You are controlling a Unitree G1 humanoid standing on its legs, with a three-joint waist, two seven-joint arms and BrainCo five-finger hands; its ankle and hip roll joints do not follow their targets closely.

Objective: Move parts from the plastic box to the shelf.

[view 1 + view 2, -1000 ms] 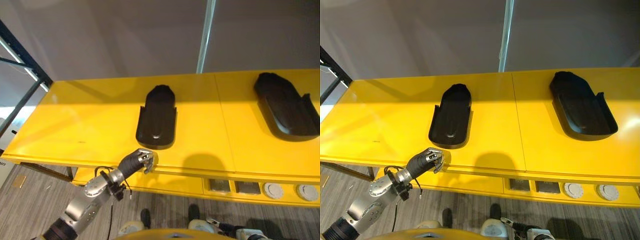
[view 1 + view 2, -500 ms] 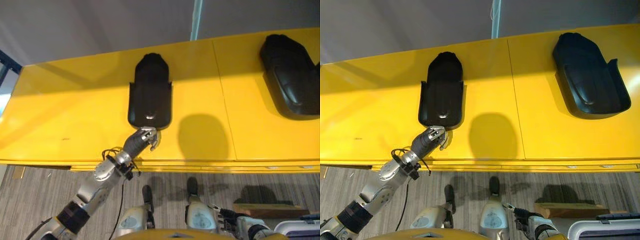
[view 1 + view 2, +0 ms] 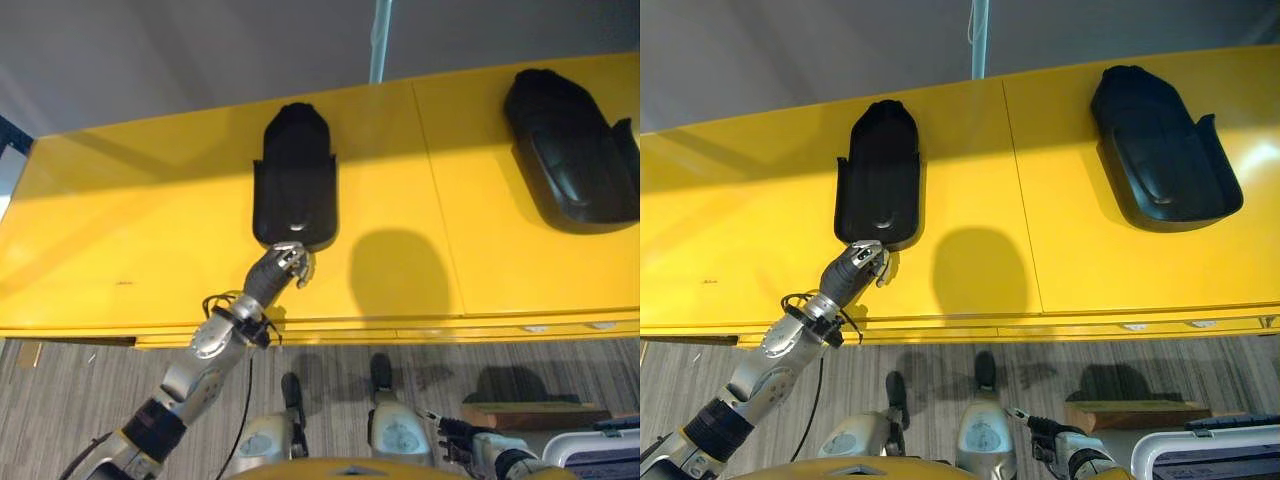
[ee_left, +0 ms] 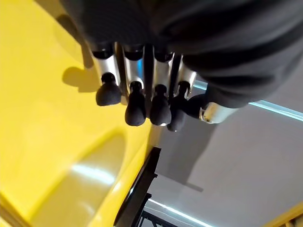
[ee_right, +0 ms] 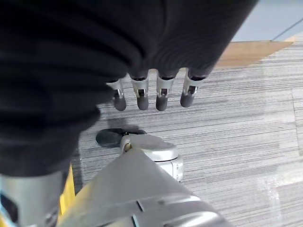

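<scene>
On yellow shelf [image 3: 130,240]: unlabelled black part [image 3: 294,180].

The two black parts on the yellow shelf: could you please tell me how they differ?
The left black part is narrower and lies straight, while the right black part is broader and angled. The left robot hand is at the left part's near end; nothing is near the right part. Both are dark, tray-like mouldings resting on the yellow shelf.

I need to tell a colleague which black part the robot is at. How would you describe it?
On the long yellow shelf lie two black moulded parts. It is the narrower part, left of the seam, with the left hand at its near end; the wider part lies far right.
</scene>
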